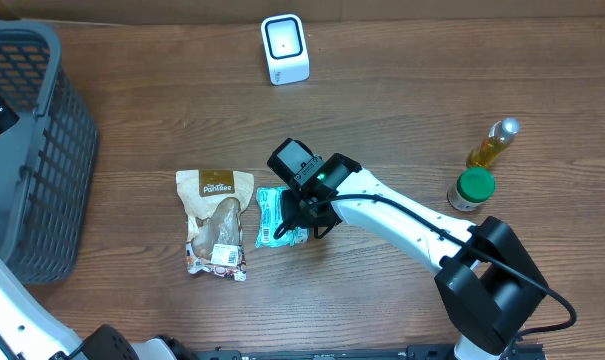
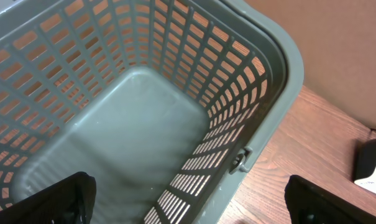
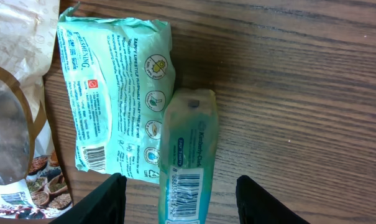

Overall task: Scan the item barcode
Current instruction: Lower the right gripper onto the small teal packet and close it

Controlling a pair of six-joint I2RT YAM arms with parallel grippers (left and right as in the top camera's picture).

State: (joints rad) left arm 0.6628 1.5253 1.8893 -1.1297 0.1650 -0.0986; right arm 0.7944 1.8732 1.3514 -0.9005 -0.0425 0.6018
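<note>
Basket [image 1: 42, 150]: grey, 9 o'clock; left gripper [image 2: 194, 199] splayed above, empty.
Right gripper [image 3: 180, 180]: parted, straddling slim pack [image 3: 188, 143], not yet touching.
Grasp: close on long sides only, barcode [image 3: 189, 191] uncovered for scanner [image 1: 284, 50], 12 o'clock.
Wipes packet [image 3: 113, 93]: teal, flat, mid-surface.
Slim pack: against packet's 3 o'clock edge; glossy teal film, barcode up.

the teal packet [image 3: 113, 81] is glossy crinkled plastic film, the table [image 3: 299, 93] matt grained wood, the basket [image 2: 281, 56] smooth grey plastic.

A grey basket [image 1: 72, 150] sits far left, while a yellow bottle [image 1: 490, 146] and green-lidded jar [image 1: 472, 189] stand together far right.
</note>
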